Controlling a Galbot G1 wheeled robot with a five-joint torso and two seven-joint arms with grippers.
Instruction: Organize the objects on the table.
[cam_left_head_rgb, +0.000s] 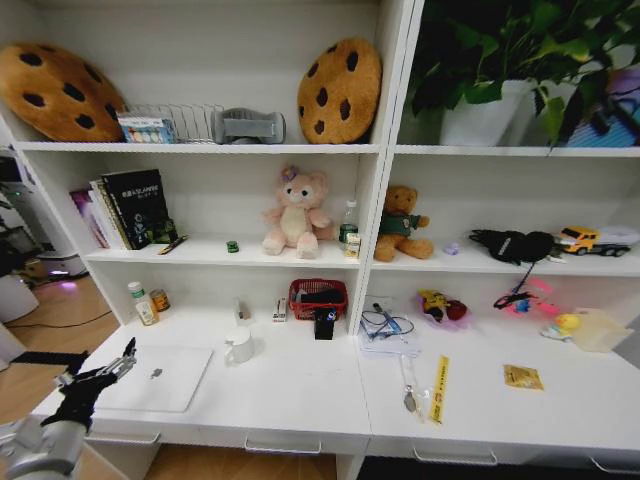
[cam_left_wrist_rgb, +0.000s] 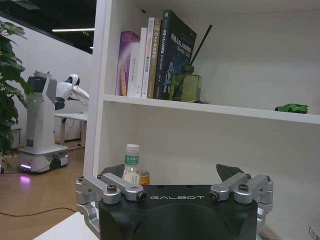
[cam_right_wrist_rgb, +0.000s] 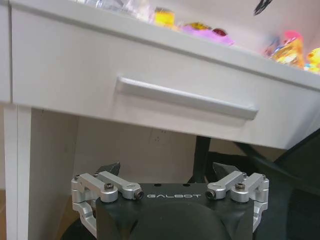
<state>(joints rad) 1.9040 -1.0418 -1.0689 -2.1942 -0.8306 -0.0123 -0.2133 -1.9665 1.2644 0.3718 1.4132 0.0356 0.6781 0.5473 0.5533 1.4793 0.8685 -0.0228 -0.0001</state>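
— Two claws to account for; what does the head view give?
— It shows the left claw, spread open, empty, at the table's left front corner, by the near left edge of the closed silver laptop. The laptop lies flat, long axis running left to right. Just to its right stands the white mug, upright. Further right, the yellow strip lies with its long axis running front to back, beside a spoon-like item lying the same way. The tiny green toy car sits on the shelf above.

— And the left wrist view?
— The left claw has its fingers wide apart, nothing between them. It faces the shelf with books; the toy car stands side-on.

— The right wrist view?
— The right claw is open and empty, below the table's front edge, facing a closed drawer with a slim metal handle running horizontally.
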